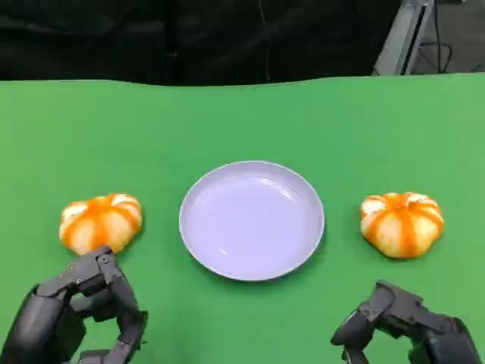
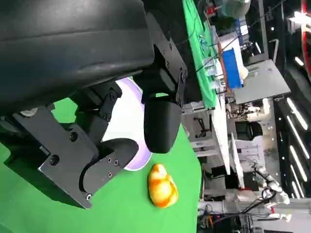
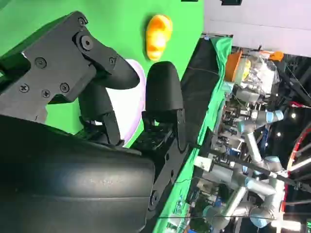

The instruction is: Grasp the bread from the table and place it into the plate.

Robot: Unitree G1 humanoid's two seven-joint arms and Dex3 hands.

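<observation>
Two orange-and-cream striped bread rolls lie on the green table. One bread roll (image 1: 101,222) sits left of the lavender plate (image 1: 252,220), the other roll (image 1: 402,223) to its right. The plate holds nothing. My left hand (image 1: 83,318) hovers just in front of the left roll, fingers apart and holding nothing. My right hand (image 1: 405,326) hangs near the table's front edge, in front of the right roll, also with nothing in it. In the left wrist view, my left hand (image 2: 87,145) has the plate (image 2: 129,121) and a roll (image 2: 163,186) beyond it. The right wrist view shows my right hand (image 3: 73,73), the plate (image 3: 129,109) and a roll (image 3: 158,36).
The green cloth (image 1: 242,121) runs back to a dark backdrop. Benches with other robot arms and equipment (image 3: 248,121) stand beyond the table's sides in the wrist views.
</observation>
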